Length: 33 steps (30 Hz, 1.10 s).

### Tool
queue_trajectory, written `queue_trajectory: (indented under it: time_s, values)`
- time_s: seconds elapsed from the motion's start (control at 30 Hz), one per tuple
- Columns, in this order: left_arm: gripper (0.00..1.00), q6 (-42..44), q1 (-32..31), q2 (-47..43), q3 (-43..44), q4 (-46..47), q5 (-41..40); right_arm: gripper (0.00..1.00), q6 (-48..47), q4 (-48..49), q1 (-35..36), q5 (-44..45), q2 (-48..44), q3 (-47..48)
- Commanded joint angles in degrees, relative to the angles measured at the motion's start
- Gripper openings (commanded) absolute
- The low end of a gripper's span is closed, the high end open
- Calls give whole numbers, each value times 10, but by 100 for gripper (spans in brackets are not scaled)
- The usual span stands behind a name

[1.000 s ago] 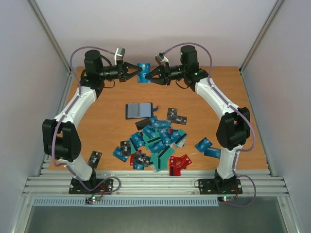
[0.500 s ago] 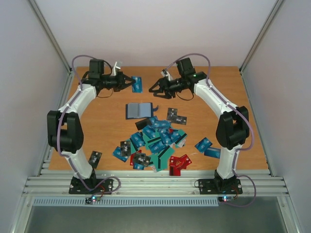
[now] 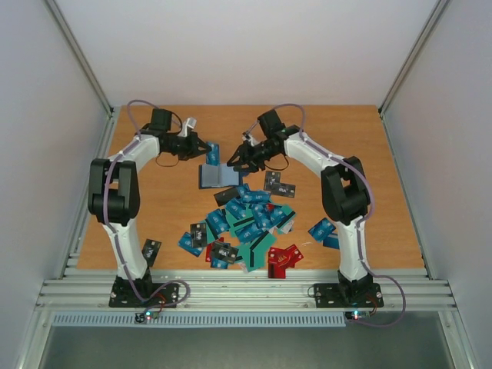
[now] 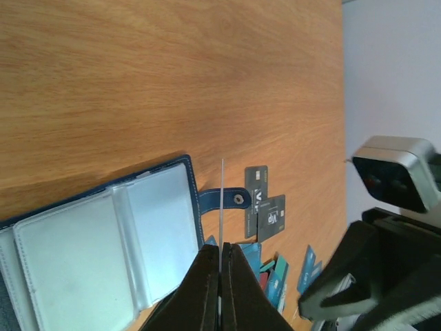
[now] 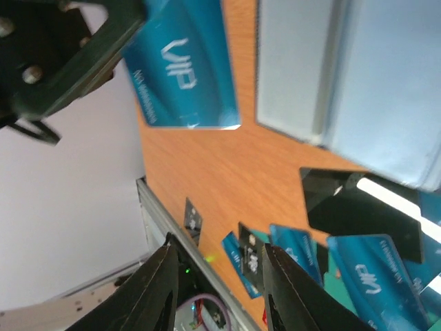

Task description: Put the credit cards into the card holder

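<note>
The card holder (image 3: 219, 175) lies open on the table, its grey-blue inside (image 4: 96, 241) up and its snap strap (image 4: 227, 198) out to the side. My left gripper (image 3: 206, 149) hangs just above its far left corner, shut on a blue credit card (image 3: 213, 154). In the left wrist view that card (image 4: 222, 200) shows edge-on between the shut fingers (image 4: 207, 289). My right gripper (image 3: 233, 159) hovers at the holder's far right corner, open and holding nothing (image 5: 220, 276). From there the held blue card (image 5: 182, 69) and the holder (image 5: 358, 83) are close ahead. The other credit cards (image 3: 246, 223) lie heaped below the holder.
Two black cards (image 3: 275, 183) lie right of the holder and another black card (image 3: 229, 194) just below it. Loose cards sit apart: a black one (image 3: 151, 249) at the near left, blue ones (image 3: 323, 228) at the right, red ones (image 3: 283, 260) near the front edge.
Both grippers held the blue card high at the back. The right gripper let go and opened. Both arms then came down to the card holder, the left one keeping the card.
</note>
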Motion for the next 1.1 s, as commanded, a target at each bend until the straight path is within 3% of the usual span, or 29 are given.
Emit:
queue_trajectory:
  time_s: [0.0, 0.7, 0.83, 1.07]
  values:
    - [0, 15, 1, 15, -9, 20, -12, 34, 3, -4, -2, 31, 38, 48]
    - [0, 11, -2, 63, -44, 45, -21, 20, 14, -27, -7, 45, 145, 104]
    - [0, -3, -2, 57, -66, 83, -51, 20, 18, -21, -8, 41, 154, 104]
    - [0, -65, -9, 58, -110, 193, -24, 18, 26, -13, -13, 43, 158, 86]
